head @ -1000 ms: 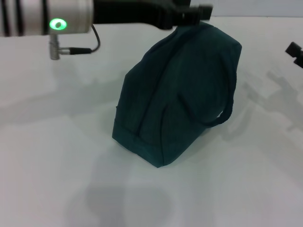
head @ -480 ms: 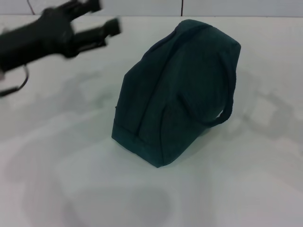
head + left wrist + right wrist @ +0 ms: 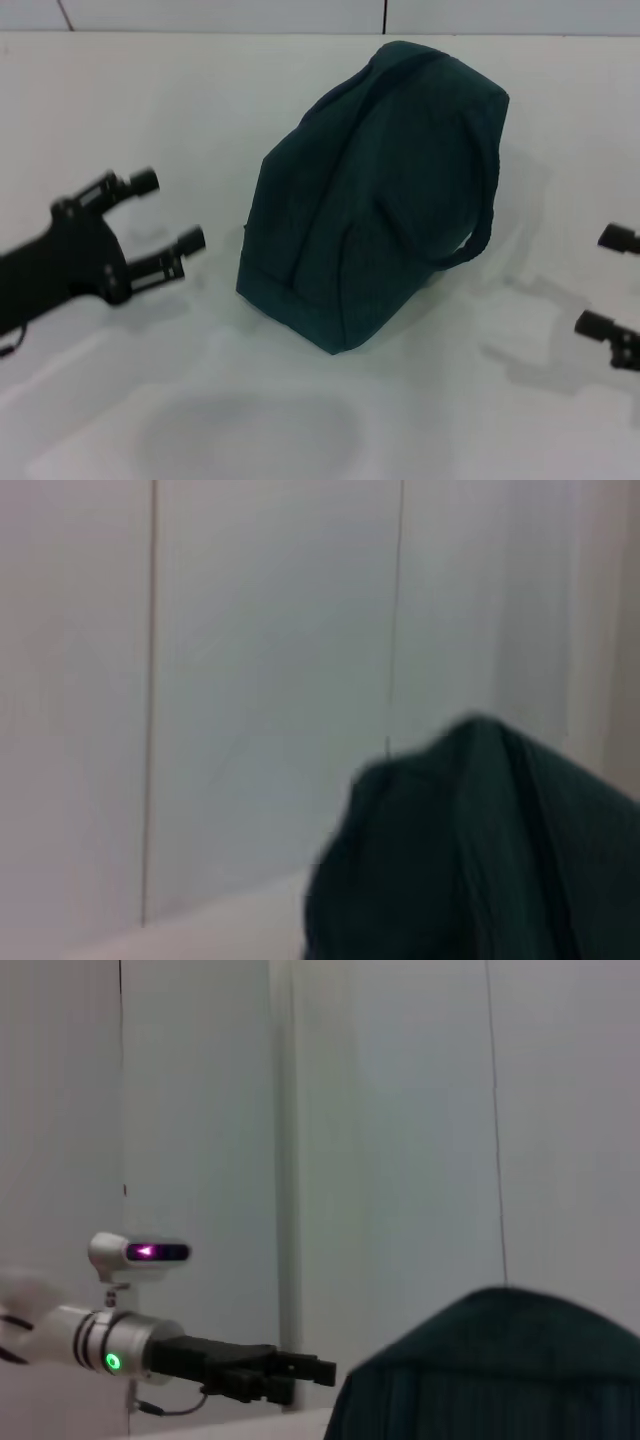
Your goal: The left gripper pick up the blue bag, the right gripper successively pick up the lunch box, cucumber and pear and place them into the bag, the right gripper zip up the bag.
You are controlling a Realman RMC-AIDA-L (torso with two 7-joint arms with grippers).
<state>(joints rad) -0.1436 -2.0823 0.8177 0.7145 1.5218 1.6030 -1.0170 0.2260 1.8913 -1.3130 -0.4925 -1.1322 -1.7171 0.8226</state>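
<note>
From the head camera I see the large dark teal-blue fabric bag (image 3: 375, 190) standing by itself on the white counter (image 3: 120, 100), its top ridge drawn together, so I judge the zipper run is done. No lunch box, cucumber or pear lies anywhere on the counter around the bag, so I take it they are inside, though I cannot see into it. One loop handle (image 3: 478, 205) hangs down the bag's flank on my right side. The fabric bulges and the bag leans a little, wide at the base and narrowing to the ridge. The left gripper (image 3: 158, 212) sits low, well apart from the bag on its left side, fingers spread wide and holding nothing. The right gripper (image 3: 610, 285) shows only as two black tips at the frame's edge, apart from the bag on its right side, also spread and empty. To my eye the task is essentially finished, with nothing left but parking the arms.

My left wrist camera shows only the bag's dark top ridge (image 3: 480, 850) against a pale panelled wall (image 3: 250, 680); no fingers appear here.

My right wrist camera looks across the bag's top to the left arm beyond it, silver cuff with a green light (image 3: 112, 1362), its black fingers pointing toward the bag without touching it.
</note>
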